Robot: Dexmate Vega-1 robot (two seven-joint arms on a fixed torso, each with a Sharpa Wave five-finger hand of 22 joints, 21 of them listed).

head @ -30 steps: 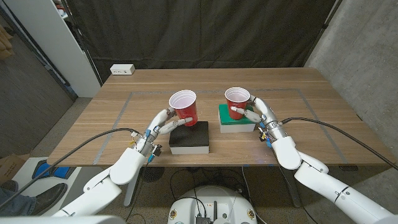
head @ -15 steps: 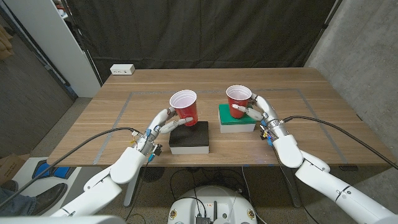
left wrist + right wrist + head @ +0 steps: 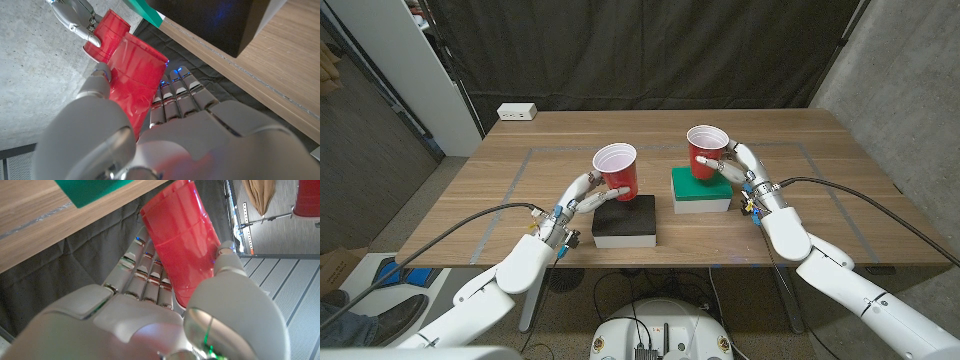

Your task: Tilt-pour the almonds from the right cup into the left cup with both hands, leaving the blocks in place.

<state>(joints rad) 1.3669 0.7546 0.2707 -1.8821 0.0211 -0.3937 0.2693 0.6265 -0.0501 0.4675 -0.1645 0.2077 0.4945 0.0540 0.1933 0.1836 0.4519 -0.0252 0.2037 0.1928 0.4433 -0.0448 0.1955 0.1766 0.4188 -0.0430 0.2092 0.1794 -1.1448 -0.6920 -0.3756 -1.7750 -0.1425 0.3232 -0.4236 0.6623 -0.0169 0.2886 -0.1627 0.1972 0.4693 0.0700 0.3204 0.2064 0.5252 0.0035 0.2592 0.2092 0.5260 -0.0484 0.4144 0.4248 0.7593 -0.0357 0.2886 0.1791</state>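
Note:
The left red cup point(image 3: 617, 172), white inside, is held just above the black-topped block point(image 3: 626, 220). My left hand point(image 3: 582, 195) grips its side; in the left wrist view the fingers wrap that cup point(image 3: 132, 75). The right red cup point(image 3: 705, 152) is gripped by my right hand point(image 3: 735, 168) and hangs upright just above the green block point(image 3: 700, 190). In the right wrist view the fingers and thumb close around this cup point(image 3: 182, 245), with the green block point(image 3: 90, 190) a little apart from its base. Almonds inside are hidden from me.
A white power strip point(image 3: 517, 112) lies at the table's far left edge. Grey tape lines point(image 3: 520, 175) mark a rectangle on the wooden table. Cables trail from both wrists over the near edge. A dark curtain hangs behind the table.
My right hand has raised the right cup off the green block and shifted it slightly away. The left hand and its cup have not moved.

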